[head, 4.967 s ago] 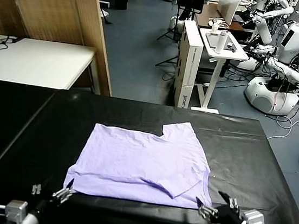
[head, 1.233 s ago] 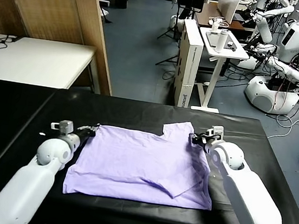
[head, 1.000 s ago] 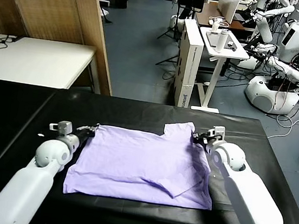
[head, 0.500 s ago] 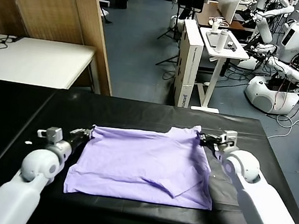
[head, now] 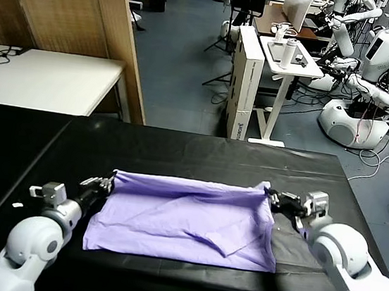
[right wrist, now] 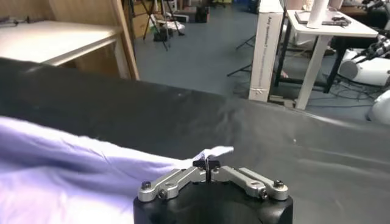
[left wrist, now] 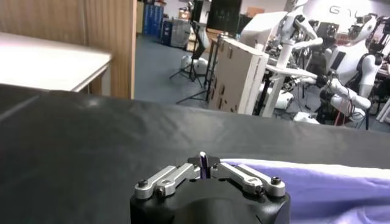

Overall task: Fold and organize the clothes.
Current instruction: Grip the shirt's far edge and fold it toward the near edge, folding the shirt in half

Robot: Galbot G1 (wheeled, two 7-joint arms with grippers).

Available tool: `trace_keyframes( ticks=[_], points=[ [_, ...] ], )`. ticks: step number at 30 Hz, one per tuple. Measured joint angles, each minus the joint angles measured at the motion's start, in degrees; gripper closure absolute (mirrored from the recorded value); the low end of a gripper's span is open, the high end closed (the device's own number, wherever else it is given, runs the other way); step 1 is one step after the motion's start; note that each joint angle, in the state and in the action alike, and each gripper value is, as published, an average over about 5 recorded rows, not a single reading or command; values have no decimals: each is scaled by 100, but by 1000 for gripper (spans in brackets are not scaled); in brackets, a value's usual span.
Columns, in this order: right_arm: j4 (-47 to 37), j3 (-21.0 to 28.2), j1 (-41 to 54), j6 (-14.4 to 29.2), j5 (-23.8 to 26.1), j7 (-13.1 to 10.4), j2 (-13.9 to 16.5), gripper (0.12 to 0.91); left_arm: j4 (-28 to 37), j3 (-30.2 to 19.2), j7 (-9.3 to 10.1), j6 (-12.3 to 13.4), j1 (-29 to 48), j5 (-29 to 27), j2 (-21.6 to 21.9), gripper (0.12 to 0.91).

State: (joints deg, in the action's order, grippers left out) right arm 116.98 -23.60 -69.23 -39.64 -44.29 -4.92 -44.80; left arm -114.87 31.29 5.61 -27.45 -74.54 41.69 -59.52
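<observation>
T-shirt (head: 185,219) far edge pulled nearer, both fingers clamped on corners; black table (head: 200,153), lab robots (head: 375,61) behind.

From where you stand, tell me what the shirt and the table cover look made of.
T-shirt: soft pale lavender knit, likely cotton; matte, it creases and sags between the left gripper and right gripper. Table cover: black sheet, perhaps vinyl or coated fabric; faint sheen and shallow wrinkles.
</observation>
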Motion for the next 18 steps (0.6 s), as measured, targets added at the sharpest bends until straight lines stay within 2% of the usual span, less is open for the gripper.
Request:
trace_keyframes(
  ticks=[18],
  points=[
    [285, -93, -638, -82, 165, -29, -4, 885, -593, 437, -33, 69, -944, -159, -177, 827]
  ],
)
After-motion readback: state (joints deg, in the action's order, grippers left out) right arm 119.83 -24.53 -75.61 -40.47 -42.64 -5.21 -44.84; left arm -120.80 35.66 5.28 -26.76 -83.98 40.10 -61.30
